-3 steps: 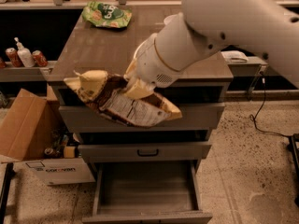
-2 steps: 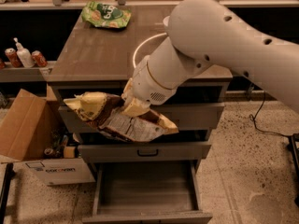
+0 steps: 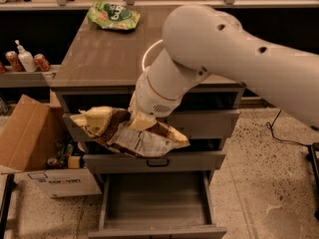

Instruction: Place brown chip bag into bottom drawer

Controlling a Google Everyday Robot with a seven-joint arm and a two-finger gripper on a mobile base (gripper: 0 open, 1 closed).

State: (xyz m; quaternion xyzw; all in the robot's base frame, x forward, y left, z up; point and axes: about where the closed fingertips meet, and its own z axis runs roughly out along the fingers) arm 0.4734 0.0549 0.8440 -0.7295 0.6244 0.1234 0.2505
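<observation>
- The white arm (image 3: 239, 59) reaches down from the right, in front of the cabinet (image 3: 94, 59).
- The bottom drawer (image 3: 154, 203) is pulled open, grey inside.
- A box (image 3: 25, 143) sits on the floor, left of the cabinet.
- The brown bag (image 3: 144, 139) hangs in the air before the upper drawers, above the bottom drawer, its right end lower.
- The green bag (image 3: 113, 15) lies on the cabinet, at the back.
- The gripper (image 3: 141, 119) pinches the brown bag at its top middle.
</observation>
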